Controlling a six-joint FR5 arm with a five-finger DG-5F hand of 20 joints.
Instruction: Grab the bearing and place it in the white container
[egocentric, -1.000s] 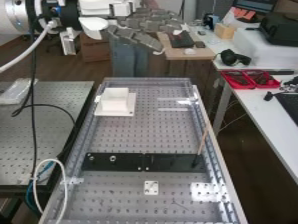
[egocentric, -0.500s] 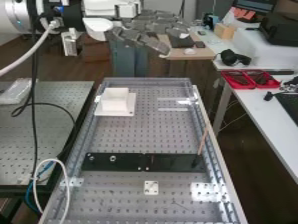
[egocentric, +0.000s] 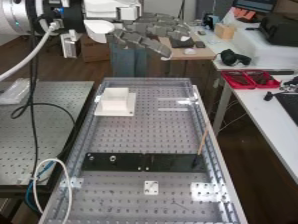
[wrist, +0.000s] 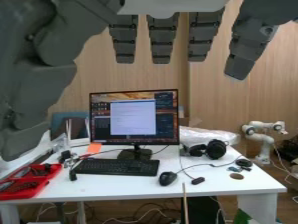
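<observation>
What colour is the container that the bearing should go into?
The container is white, seen best in the high view.

Wrist view: wall (wrist: 207, 95) faced in light-brown wood-look panels, vertical seam visible. White desk (wrist: 126, 186) in front, carrying a lit monitor (wrist: 135, 117) and black keyboard (wrist: 116, 167). High view: brown floor (egocentric: 53, 67), cardboard box (egocentric: 95, 50) on it; perforated metal table (egocentric: 56, 95) beside the perforated-top bench (egocentric: 153, 135); past the bench's far end, wood-topped table (egocentric: 193, 56) near the white desk
</observation>
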